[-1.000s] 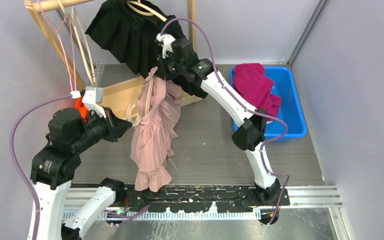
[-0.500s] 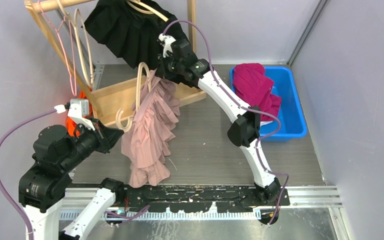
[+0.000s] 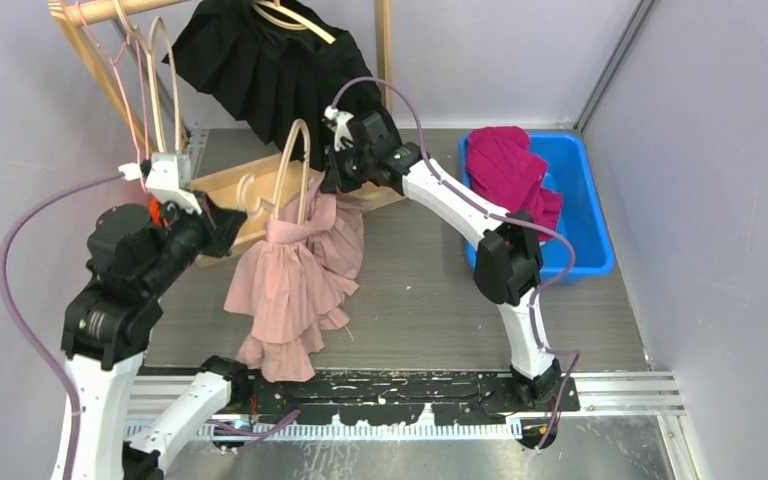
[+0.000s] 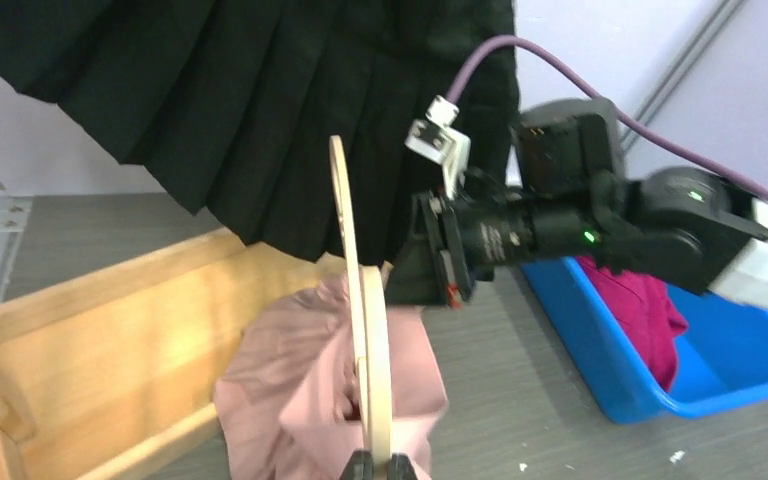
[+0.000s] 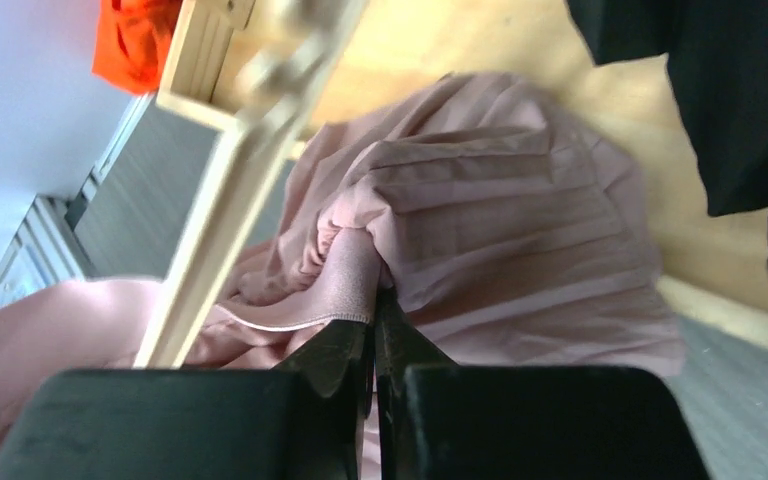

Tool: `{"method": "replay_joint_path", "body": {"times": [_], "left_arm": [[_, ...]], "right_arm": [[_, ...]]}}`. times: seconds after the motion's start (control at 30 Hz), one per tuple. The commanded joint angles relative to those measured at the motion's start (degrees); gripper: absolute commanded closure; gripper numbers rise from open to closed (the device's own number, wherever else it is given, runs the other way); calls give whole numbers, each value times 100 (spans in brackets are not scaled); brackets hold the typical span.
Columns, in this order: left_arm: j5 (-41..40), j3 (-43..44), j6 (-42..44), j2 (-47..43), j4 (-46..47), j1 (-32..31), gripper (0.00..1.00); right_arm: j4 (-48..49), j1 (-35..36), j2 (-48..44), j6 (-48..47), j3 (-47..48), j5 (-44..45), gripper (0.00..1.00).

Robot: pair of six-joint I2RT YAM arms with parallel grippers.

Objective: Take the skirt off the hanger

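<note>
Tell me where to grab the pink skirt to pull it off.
Take the skirt by its waistband, coming from the right. It bunches there against the hanger as a firm folded edge, and the left tool holds the hanger's other side.

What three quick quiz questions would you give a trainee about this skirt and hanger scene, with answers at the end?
1. True or false: the right tool is shut on the pink skirt.
2. What lies in the blue bin? A) a magenta garment B) a white towel C) a shoe
3. Fill in the blank: the left tool is clamped on the wooden ____.

Key: 1 true; 2 A; 3 hanger.
</note>
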Motion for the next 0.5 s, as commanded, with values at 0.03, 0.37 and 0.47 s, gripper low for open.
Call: {"method": "replay_joint_path", "body": {"times": [0.03,0.37,0.47], "left_arm": [[-691,286,488,537,1838,-20,100],[-1221,811,826,1128,2296,-18,100],[-1357,1106,946,1135,2180,-19,100]], "right_arm": [[123,442,-963,-186,-282,-317,91],[-841,597,-2273,-985,-962,-26,91],[-943,593,-2774,-1172,-1135,486,91]]}}
